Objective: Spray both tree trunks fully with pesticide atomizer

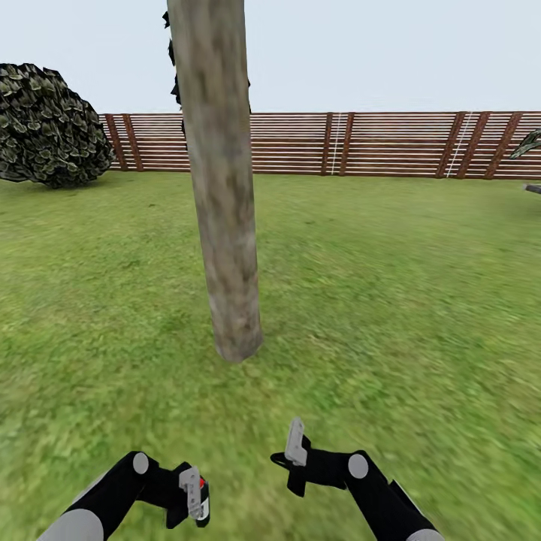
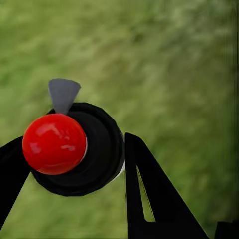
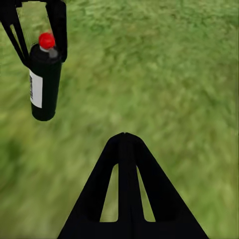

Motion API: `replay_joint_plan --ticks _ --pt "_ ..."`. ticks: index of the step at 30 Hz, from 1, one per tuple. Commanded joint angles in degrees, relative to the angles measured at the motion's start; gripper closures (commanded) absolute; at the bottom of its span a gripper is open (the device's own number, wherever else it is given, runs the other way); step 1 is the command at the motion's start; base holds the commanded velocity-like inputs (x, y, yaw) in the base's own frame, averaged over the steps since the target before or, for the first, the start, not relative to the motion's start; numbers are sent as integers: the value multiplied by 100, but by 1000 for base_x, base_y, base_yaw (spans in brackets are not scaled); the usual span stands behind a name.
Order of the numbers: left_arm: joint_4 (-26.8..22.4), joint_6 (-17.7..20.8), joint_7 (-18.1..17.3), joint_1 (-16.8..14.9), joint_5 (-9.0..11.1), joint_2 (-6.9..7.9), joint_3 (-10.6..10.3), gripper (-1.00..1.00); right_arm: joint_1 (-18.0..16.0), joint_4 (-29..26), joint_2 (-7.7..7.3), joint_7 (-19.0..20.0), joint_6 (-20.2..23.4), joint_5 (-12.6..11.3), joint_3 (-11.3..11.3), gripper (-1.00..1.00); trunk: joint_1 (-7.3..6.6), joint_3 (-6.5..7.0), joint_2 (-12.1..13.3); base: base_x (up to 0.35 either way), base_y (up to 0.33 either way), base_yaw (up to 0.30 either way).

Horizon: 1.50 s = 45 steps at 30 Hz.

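Note:
The pesticide atomizer [image 3: 45, 79] is a black bottle with a red cap and a white label. It hangs above the grass with my left gripper [image 1: 194, 496] shut on it. In the left wrist view its red cap [image 2: 55, 143] sits between the two black fingers. One tree trunk [image 1: 225, 225], thick and mottled grey-brown, rises from the lawn straight ahead, a short way beyond both grippers. My right gripper [image 1: 294, 445] is shut on nothing, to the right of the atomizer; its fingertips [image 3: 125, 142] meet over grass.
A brown slatted fence [image 1: 376, 143] closes the far side of the lawn. A dark round shrub [image 1: 49, 128] stands at the back left, and dark foliage [image 1: 174, 52] shows behind the trunk. A palm frond [image 1: 528, 143] pokes in at the right edge. Open grass surrounds the trunk.

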Motion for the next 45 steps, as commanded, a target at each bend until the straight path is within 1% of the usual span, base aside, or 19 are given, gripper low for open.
replay_joint_plan --ticks 1,2,3,5,10,12,14,17,21,23,29,33,45 --pt "-7 -53 -5 -2 -50 -21 -54 100 -4 -2 4 2 -30 52 -6 100 -1 -5 -2 0 0 0" --pt "-7 -45 -5 -4 -49 -39 -159 100 -7 2 5 2 -30 52 -4 100 -1 -5 -2 0 0 0" --pt "-8 -38 -2 -6 -45 -51 -215 100 -7 3 7 4 -29 52 -1 100 -1 -5 -2 0 0 0" --pt "-59 -28 1 -9 -46 -103 -277 100 -8 4 14 8 -30 52 2 100 -1 -5 -2 0 0 0" --pt "-355 5 -11 -10 -47 -260 -329 100 -9 5 137 11 -29 56 3 100 -1 -5 -2 0 0 0" --pt "-444 131 -13 -11 -44 -326 -339 100 -9 8 210 11 -29 62 4 100 -1 -5 -2 0 0 0" --pt "-484 240 -14 -11 -40 -367 -344 100 -9 19 239 11 -29 83 4 100 -1 -5 -2 0 0 0" --pt "-502 283 -14 -11 -42 -426 -375 100 -9 28 254 11 -29 182 4 100 -1 -5 -2 0 0 0" --pt "-507 317 -7 -11 -47 -467 -652 100 -9 31 311 11 -29 273 10 100 -1 -5 -2 0 0 0" --pt "-512 326 -6 -12 -41 -479 -730 100 -9 31 331 11 -29 289 7 100 -1 -5 -2 0 0 0" --pt "-714 339 -16 -12 -20 -489 -765 100 -9 31 340 11 -28 297 4 100 -1 -5 -2 0 0 0" --pt "-741 340 -15 -11 -24 -589 -768 100 -8 31 341 11 -29 298 4 100 -1 -5 -2 0 0 0" --pt "-745 340 -23 -13 3 -723 -767 100 -9 31 341 11 -29 298 4 100 -1 -5 -2 0 0 0"
